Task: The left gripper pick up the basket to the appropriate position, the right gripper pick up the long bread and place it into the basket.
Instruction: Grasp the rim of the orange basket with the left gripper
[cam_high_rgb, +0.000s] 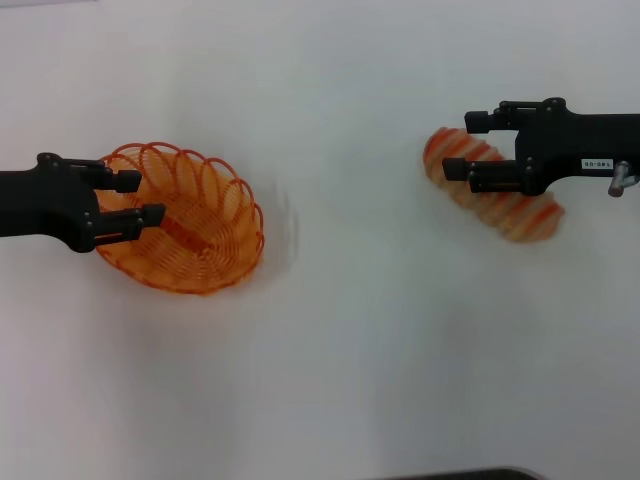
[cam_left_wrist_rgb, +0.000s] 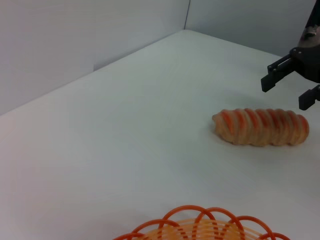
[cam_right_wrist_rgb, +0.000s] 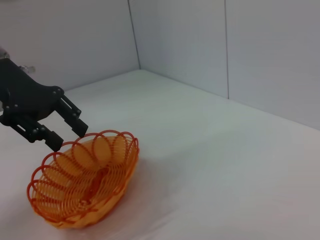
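Note:
The orange wire basket (cam_high_rgb: 222, 215) sits on the white table at the left. My left gripper (cam_high_rgb: 150, 197) is open, its fingers over the basket's left rim. In the right wrist view the left gripper (cam_right_wrist_rgb: 69, 138) hovers at the far rim of the basket (cam_right_wrist_rgb: 85, 185). The long bread (cam_high_rgb: 515, 212), tan with orange-red stripes, lies on the table at the right. My right gripper (cam_high_rgb: 468, 152) is open just above the bread's left half. The left wrist view shows the bread (cam_left_wrist_rgb: 260, 127) with the right gripper (cam_left_wrist_rgb: 283, 95) above it, apart from it.
The white table (cam_high_rgb: 350, 330) stretches between basket and bread. Grey walls (cam_right_wrist_rgb: 200, 45) stand behind the table. A dark edge (cam_high_rgb: 460, 474) shows at the front of the table.

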